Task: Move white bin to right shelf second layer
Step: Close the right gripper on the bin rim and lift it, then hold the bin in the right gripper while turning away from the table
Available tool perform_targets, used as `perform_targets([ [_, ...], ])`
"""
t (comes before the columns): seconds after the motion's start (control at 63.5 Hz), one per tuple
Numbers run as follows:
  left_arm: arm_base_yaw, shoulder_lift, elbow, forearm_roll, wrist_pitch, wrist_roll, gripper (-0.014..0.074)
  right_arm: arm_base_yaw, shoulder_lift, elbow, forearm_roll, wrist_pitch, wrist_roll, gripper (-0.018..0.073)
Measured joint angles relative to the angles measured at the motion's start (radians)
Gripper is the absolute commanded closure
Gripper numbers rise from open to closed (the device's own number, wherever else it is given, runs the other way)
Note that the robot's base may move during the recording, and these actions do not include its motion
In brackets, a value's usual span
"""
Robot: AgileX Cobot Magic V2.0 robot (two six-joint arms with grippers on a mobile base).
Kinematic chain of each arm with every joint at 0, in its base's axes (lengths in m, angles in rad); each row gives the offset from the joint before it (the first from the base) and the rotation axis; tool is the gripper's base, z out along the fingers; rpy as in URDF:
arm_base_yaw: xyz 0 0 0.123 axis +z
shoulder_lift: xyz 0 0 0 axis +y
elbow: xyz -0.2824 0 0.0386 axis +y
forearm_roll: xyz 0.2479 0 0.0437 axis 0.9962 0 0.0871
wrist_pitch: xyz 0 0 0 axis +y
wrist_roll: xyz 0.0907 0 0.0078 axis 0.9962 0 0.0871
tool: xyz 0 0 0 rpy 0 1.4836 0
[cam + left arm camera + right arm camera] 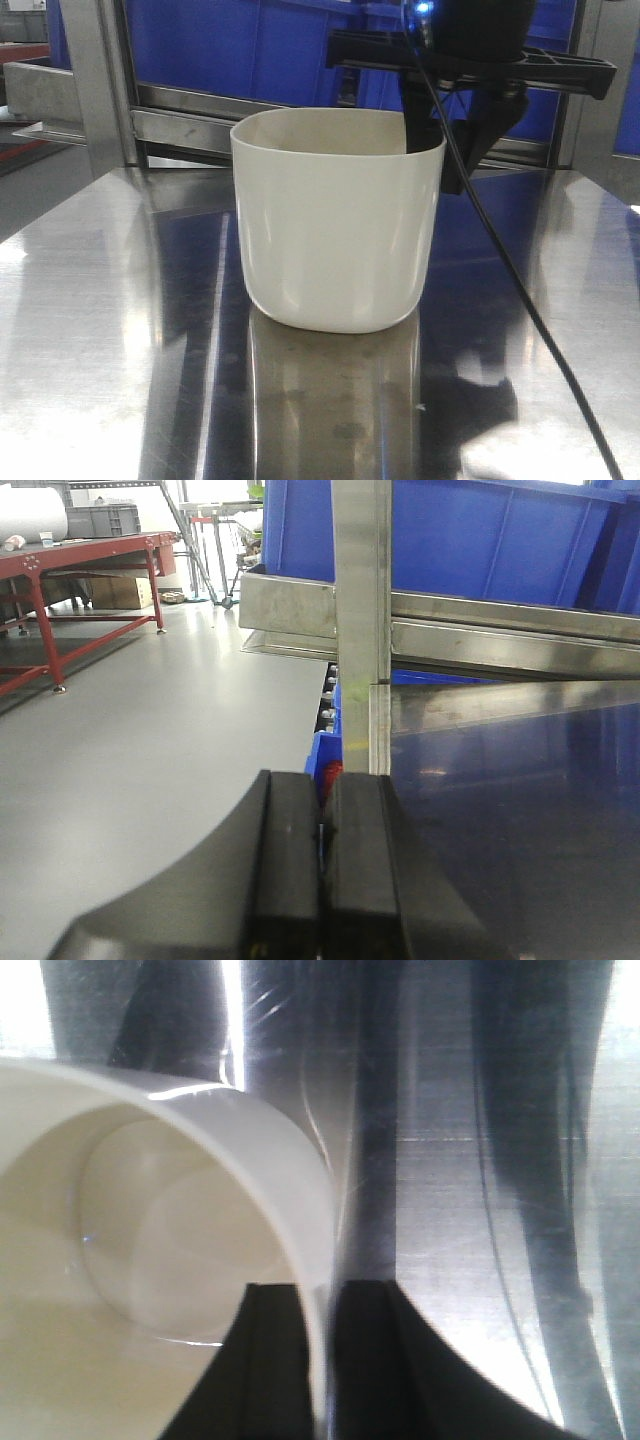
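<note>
The white bin stands upright on the shiny steel tabletop; it is glossy cream and has nothing in it. My right gripper reaches down over its far right rim and is shut on the wall. In the right wrist view one finger sits inside the white bin and the other outside, at the right gripper. My left gripper is shut on nothing, by the table's left edge. A steel rack rail runs behind the table. I cannot tell which level is the right shelf second layer.
Large blue crates sit on the rack behind the bin. A steel upright post stands at the table's corner. A black cable trails across the right of the tabletop. Grey floor and a red-framed bench lie to the left.
</note>
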Motion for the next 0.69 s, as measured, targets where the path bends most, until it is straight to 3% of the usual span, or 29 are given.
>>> perform_targets([
  [0.221,0.0,0.0,0.0,0.0,0.0,0.0,0.0512,-0.028,-0.053,0.004,-0.007,0.004,-0.018,0.0511],
  [0.473,0.0,0.0,0.0,0.0,0.0,0.0,0.0512,-0.038,-0.164,0.014,-0.063,0.037,-0.234,0.0511],
  [0.693,0.0,0.0,0.0,0.0,0.0,0.0,0.0512,-0.109,-0.304,0.151,-0.036,-0.081,-0.396,0.0511],
])
